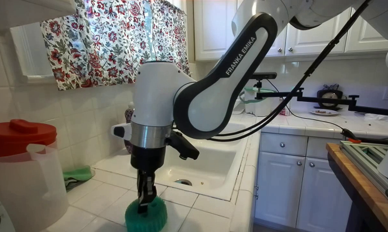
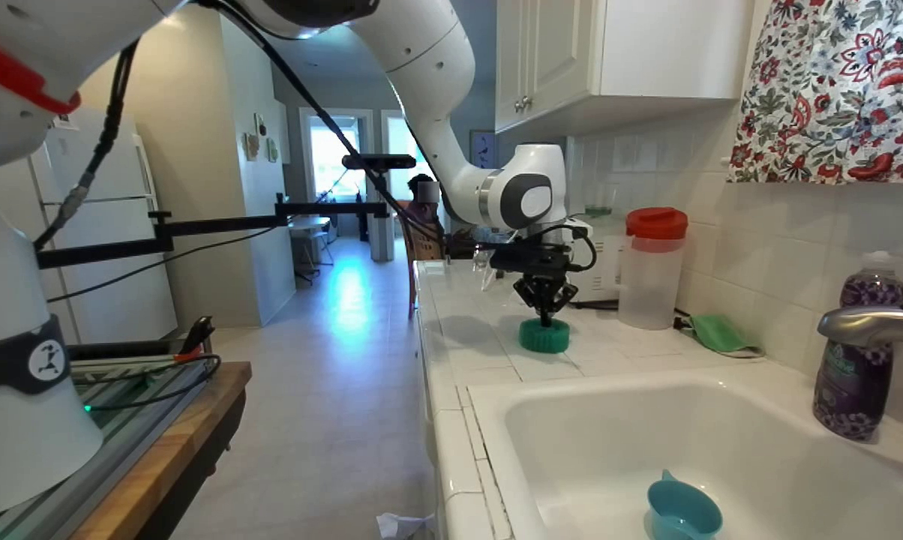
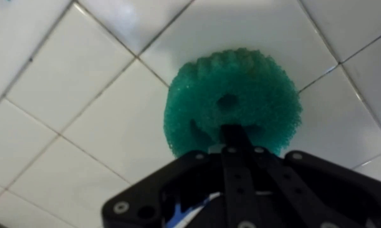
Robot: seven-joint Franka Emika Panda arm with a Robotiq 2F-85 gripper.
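A round green sponge (image 1: 150,223) with a ridged edge is at the white tile counter (image 1: 178,198) near the sink; it also shows in an exterior view (image 2: 544,337) and the wrist view (image 3: 257,98). Holes show in its top face. My gripper (image 1: 143,208) points straight down onto the sponge, its fingertips (image 3: 232,130) close together on the middle of the top face. The fingers are shut on the sponge; the material between them is mostly hidden. I cannot tell whether the sponge rests on the tiles or is slightly above them.
A clear jug with a red lid (image 2: 652,285) and a green cloth (image 2: 721,334) stand by the wall. The white sink (image 2: 609,397) holds a blue cup (image 2: 684,510). A purple soap bottle (image 2: 856,375) and a faucet (image 2: 875,326) are beside it. A camera arm (image 1: 326,100) extends behind.
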